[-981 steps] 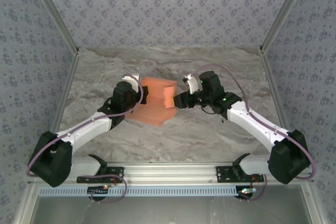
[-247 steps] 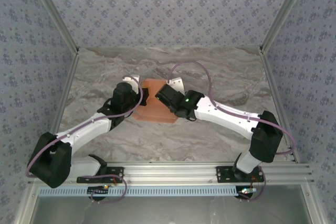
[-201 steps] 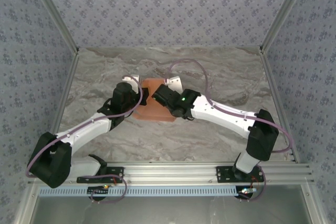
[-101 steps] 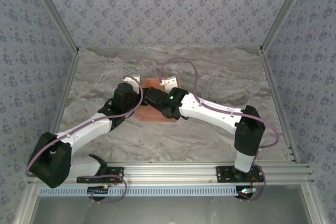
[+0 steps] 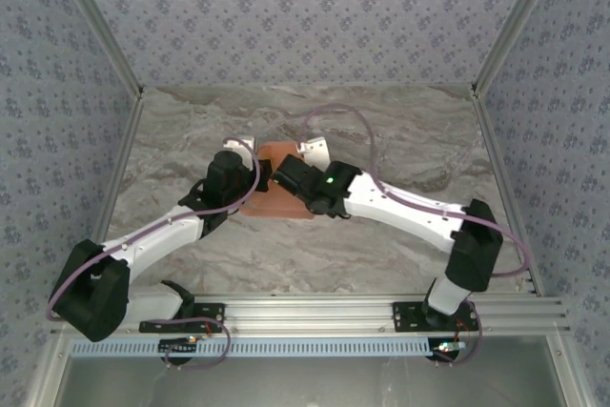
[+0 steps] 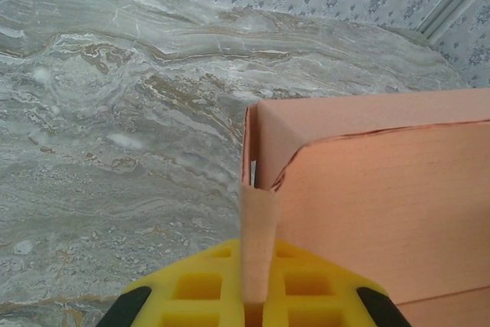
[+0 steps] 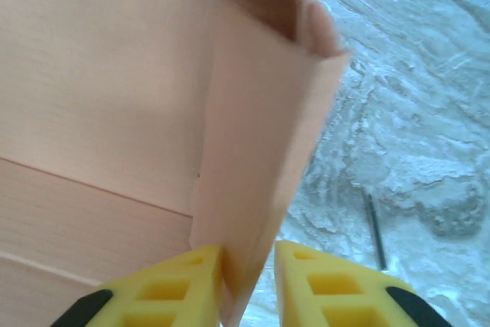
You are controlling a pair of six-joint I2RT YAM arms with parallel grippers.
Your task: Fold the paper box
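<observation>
The salmon-orange paper box (image 5: pixel 286 205) lies partly folded at the middle of the marble table, between both grippers. In the left wrist view my left gripper (image 6: pixel 256 256) is shut on a narrow upright flap at the corner of the paper box (image 6: pixel 383 204), whose wall stands up to the right. In the right wrist view a folded side flap of the paper box (image 7: pixel 260 135) sits between the yellow fingers of my right gripper (image 7: pixel 249 256). The flap rests against the left finger (image 7: pixel 184 277), with a gap to the other, so the jaws are open. From above, the left gripper (image 5: pixel 255 178) and right gripper (image 5: pixel 278 171) meet over the box.
Bare marble table (image 5: pixel 400 131) surrounds the box on all sides. Patterned walls and slanted aluminium posts (image 5: pixel 500 35) close in the back and sides. A thin dark line (image 7: pixel 372 227) lies on the table near the right gripper.
The right arm has drawn back slightly to the right, uncovering more of the box, and its jaws have come closer together. The left arm and its grip are unchanged.
</observation>
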